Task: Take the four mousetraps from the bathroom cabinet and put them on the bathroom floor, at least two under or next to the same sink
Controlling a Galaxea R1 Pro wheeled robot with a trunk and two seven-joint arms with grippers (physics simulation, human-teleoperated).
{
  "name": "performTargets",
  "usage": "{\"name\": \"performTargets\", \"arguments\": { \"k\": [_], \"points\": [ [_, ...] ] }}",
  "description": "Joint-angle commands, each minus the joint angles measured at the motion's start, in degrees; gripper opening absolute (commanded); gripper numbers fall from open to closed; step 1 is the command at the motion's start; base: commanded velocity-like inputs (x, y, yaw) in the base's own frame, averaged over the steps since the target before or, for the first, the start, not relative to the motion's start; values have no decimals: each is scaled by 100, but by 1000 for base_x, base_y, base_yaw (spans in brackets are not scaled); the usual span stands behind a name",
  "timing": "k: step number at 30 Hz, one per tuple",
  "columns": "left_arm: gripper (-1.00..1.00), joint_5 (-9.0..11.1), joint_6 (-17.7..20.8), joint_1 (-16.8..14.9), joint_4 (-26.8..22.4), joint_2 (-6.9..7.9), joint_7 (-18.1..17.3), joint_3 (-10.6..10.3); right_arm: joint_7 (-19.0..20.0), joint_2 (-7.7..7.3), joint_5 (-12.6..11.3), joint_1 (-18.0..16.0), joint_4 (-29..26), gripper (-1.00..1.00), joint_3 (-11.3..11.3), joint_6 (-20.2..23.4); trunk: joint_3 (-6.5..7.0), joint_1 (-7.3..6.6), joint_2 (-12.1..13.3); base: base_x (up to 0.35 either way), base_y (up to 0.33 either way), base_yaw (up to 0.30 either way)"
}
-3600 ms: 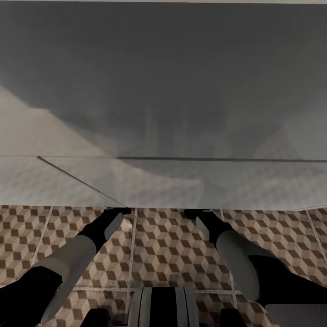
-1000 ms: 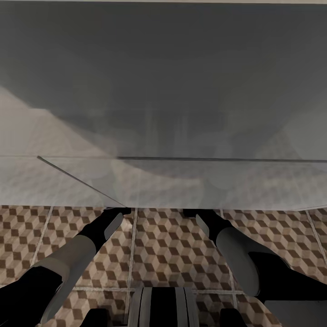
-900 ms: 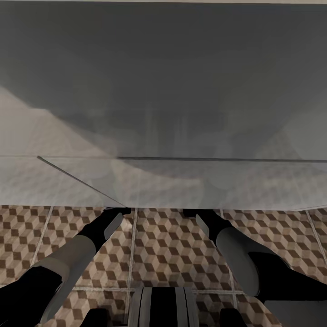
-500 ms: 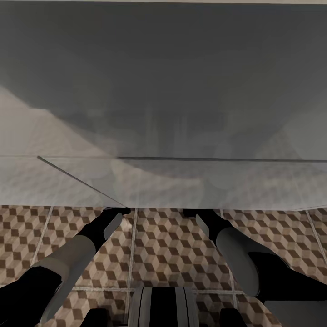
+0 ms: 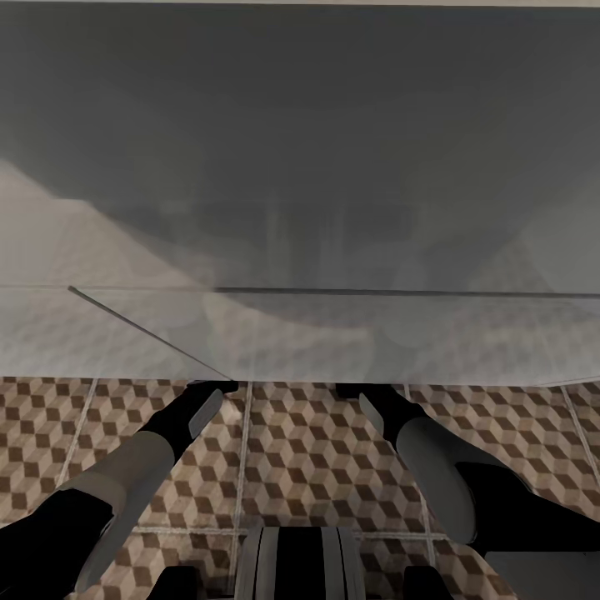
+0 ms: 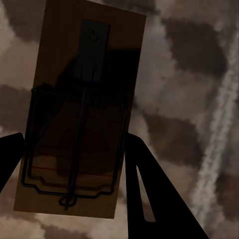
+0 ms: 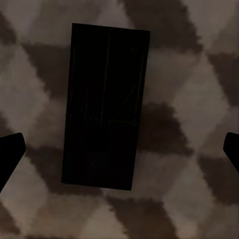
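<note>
Where counted: two mousetraps, one under each wrist camera; two arms reaching forward in the head view.
Left mousetrap (image 6: 79, 114): brown wooden slab with dark wire frame and spring, lying between the two dark fingers (image 6: 149, 194) of the left hand (image 6: 69, 169).
Left hand: fingers close along both long edges of the slab; cannot tell whether clamped on it or just released.
Right mousetrap (image 7: 106, 107): very dark slab, flat on the bathroom floor (image 7: 189, 89), wire parts barely visible in shadow.
Right hand (image 7: 119, 154): spread wide, released, fingertips (image 7: 10, 149) well apart from the slab on both sides, touching nothing.
Bathroom floor (image 5: 317, 450): brown, beige and tan cube-pattern tiles with pale grout lines.
Head view: both forearms stretched forward and disappearing under the near edge of a pale white unit (image 5: 300, 342); left arm (image 5: 158, 442) at left, right arm (image 5: 425, 450) at right.
</note>
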Motion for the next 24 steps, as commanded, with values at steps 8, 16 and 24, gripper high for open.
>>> {"name": "performTargets", "arguments": {
  "k": [8, 16, 24],
  "points": [
    [-100, 50, 11, -2, -11, 6, -17, 113, -6, 5, 59, 0, -11, 100, -45, 34, -3, -1, -1, 0, 0, 0],
    [-100, 53, 10, -2, -11, 75, -91, 292, -6, 5, 59, 0, -12, 100, -45, 34, -3, -1, -1, 0, 0, 0],
    [-100, 50, 9, -2, -11, 109, -409, 417, -6, 5, 59, 0, -12, 100, -45, 34, -3, -1, -1, 0, 0, 0]
  ]
}}
